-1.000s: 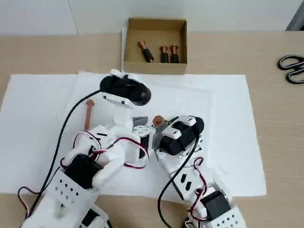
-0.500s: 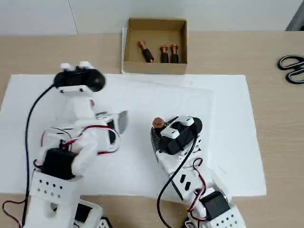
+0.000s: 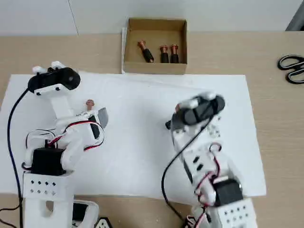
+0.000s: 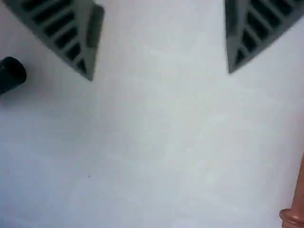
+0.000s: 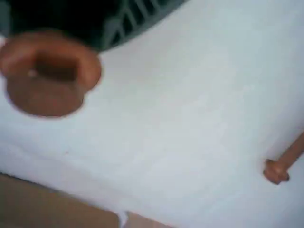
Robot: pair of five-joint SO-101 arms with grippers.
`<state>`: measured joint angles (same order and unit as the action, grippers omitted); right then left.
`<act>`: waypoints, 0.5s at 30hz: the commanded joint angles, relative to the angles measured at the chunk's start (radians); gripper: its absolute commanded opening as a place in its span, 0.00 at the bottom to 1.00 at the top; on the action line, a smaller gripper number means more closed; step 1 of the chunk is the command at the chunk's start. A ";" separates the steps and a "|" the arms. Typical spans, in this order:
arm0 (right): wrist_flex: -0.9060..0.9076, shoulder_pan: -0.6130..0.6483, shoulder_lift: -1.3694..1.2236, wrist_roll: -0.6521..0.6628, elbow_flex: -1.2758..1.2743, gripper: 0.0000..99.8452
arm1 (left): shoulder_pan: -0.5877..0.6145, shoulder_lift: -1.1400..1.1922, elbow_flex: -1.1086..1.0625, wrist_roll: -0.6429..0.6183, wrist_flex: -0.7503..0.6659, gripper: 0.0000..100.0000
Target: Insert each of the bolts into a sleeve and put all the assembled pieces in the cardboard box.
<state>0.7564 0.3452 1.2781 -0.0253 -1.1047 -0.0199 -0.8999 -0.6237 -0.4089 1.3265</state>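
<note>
**Right gripper [image 3: 173,120] clamped on a bolt-and-sleeve piece [image 5: 50,73], left gripper [image 4: 159,71] spread wide beside the loose bolt [image 3: 89,102]**

Starting on the right: pressed tight onto that piece over the white paper [image 3: 142,152], near the middle of the sheet. Up close in the right wrist view, a copper head square to the lens, black sleeve behind it, a ribbed grey finger alongside. Well short of the cardboard box [image 3: 154,68], open paper in between.

Across to the left now: fingers [image 4: 71,38] flung wide apart, bare paper in the gap. And the loose bolt? Lying on the sheet just beside the left gripper, outside the gap, off past one finger and touching neither. Caught at the very edge of the left wrist view as a copper shaft with its flange. Well apart from the right gripper, far off across the paper in the right wrist view.

Up at the far side of the table [image 3: 38,52]: the box, sitting just past the paper's edge, three finished pieces [image 3: 164,53] lying inside, copper heads pointing away from the arms, the leftmost one tilted. Scissors [image 3: 290,68] out on bare wood at the right edge of the high view, well apart from everything else.
</note>
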 commanded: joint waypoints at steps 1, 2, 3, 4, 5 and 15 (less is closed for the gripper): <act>-0.004 -0.019 -0.282 -0.003 0.281 0.00 | 0.008 -0.015 0.036 0.008 0.005 0.17; -0.008 -0.018 -0.357 -0.003 0.339 0.00 | 0.009 -0.017 0.036 0.008 0.005 0.17; -0.030 -0.018 -0.433 -0.003 0.390 0.00 | 0.009 -0.017 0.036 0.009 0.005 0.17; -0.068 -0.021 -0.506 -0.003 0.434 0.00 | 0.009 -0.017 0.036 0.009 0.005 0.17; -0.114 -0.022 -0.578 -0.003 0.473 0.00 | 0.009 -0.017 0.036 0.009 0.006 0.17; -0.702 -0.035 -1.184 -0.003 0.781 0.00 | 0.011 -0.017 0.027 0.009 0.002 0.17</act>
<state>0.2117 0.3314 0.2194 -0.0253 -0.4680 -0.0123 -0.8999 -0.6237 -0.4089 1.3295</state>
